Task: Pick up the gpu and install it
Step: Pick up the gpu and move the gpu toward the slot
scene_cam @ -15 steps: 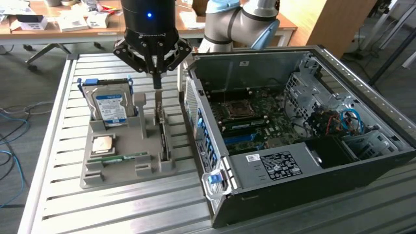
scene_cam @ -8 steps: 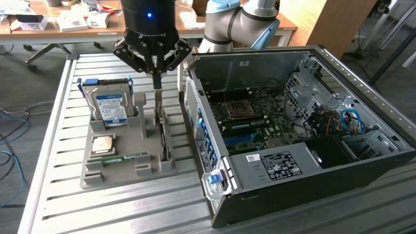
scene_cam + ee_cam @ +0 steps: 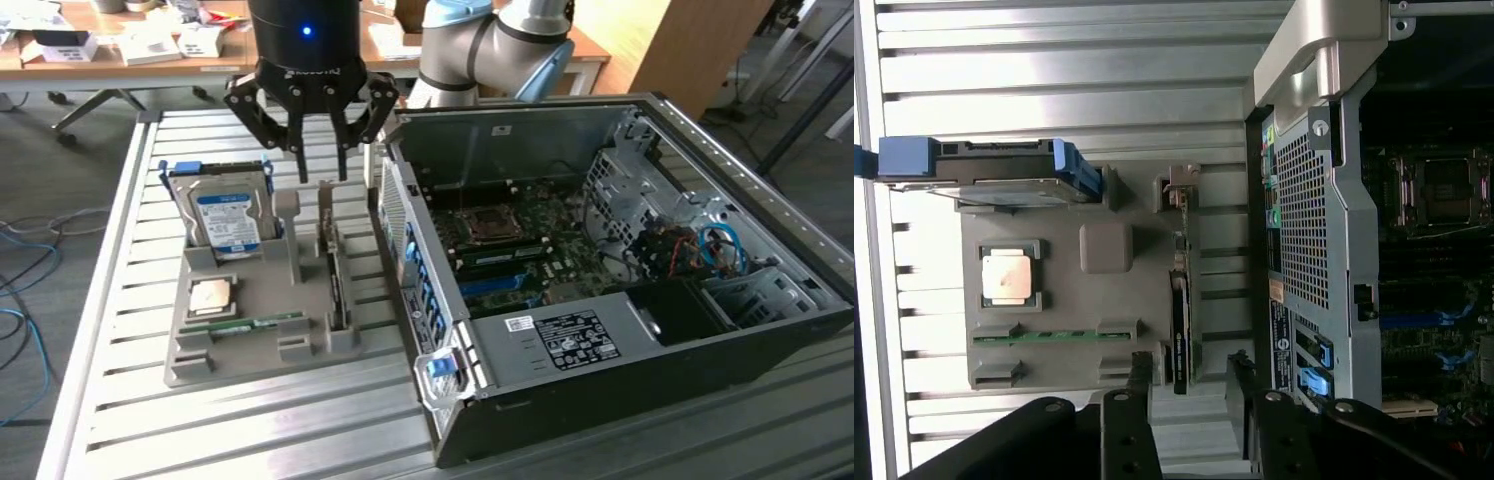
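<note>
The gpu (image 3: 335, 285) stands in the tray (image 3: 254, 345) (on edge), jaws spread just above it, empty

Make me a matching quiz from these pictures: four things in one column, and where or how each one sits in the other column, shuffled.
1. graphics card
2. hard drive
3. processor chip
4. gripper

A. lying flat in the grey tray
B. open, above the tray
C. standing upright, blue label
D. on edge in the tray, on the side nearest the computer case

Pairs: 1-D, 2-C, 3-A, 4-B.
</note>
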